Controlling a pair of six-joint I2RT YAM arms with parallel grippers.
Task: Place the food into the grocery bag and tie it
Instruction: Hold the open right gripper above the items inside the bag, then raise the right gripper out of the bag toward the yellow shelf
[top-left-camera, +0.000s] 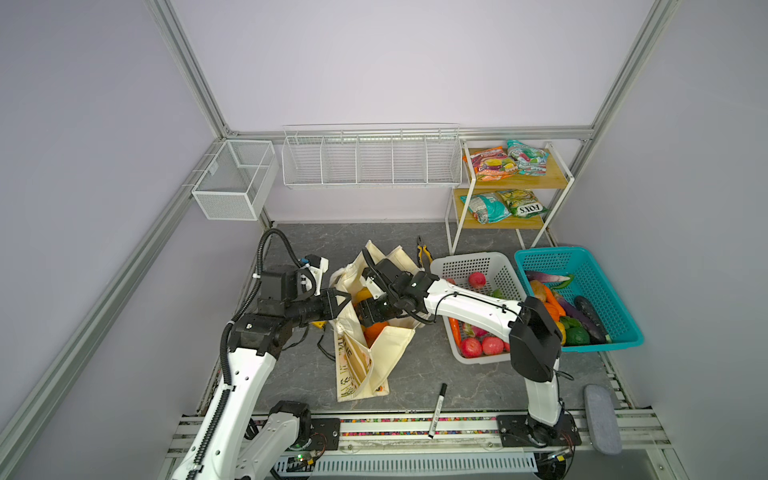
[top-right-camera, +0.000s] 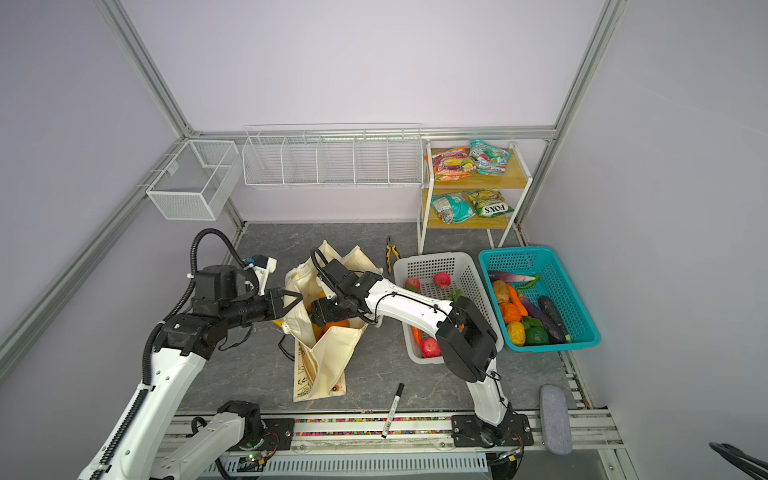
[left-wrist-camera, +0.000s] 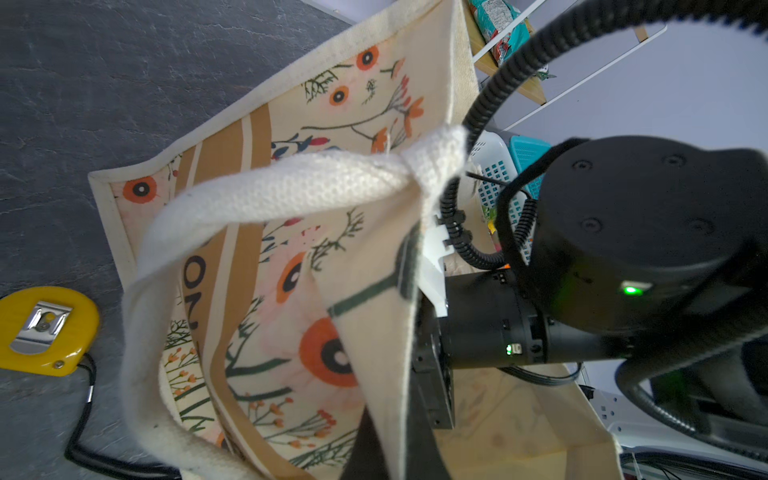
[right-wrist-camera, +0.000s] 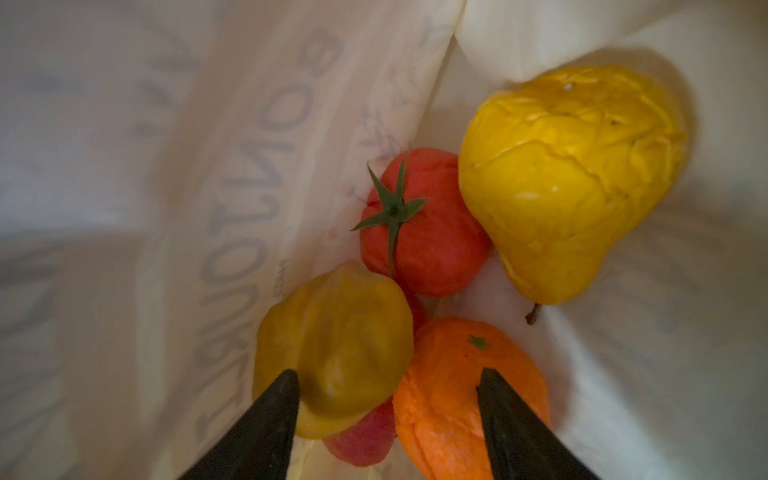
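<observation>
The grocery bag (top-left-camera: 386, 353) sits on the bench (top-left-camera: 457, 382) between the two arms, with its mouth up. The left jaws are pressed together on its rim and hold the mouth wide. The right jaws are deep inside the bag, spread, with nothing between them. Just beyond them, on the bag's bottom, lie a dull yellow fruit (right-wrist-camera: 340, 345), an orange (right-wrist-camera: 449, 399), a tomato (right-wrist-camera: 432, 241) and a pear (right-wrist-camera: 569, 174).

The danger is probably in the way out. If the right arm (top-left-camera: 461, 303) lifts crooked, a spread jaw can catch the soft wall or the rope handle (left-wrist-camera: 270, 191) and pull the bag over, so that the fruit rolls out. If the left pinch slips, the mouth falls shut on that arm.

The snack packet (top-left-camera: 492, 164) lies on the shelf (top-left-camera: 557, 178), well apart from the bag. The white basket (top-left-camera: 469, 266) stands low to the right of the bag and is not in the way of a reach. A tape measure (left-wrist-camera: 41, 328) lies just beside the bag, pliers (top-left-camera: 424, 253) behind it and a marker (top-left-camera: 438, 409) in front.
</observation>
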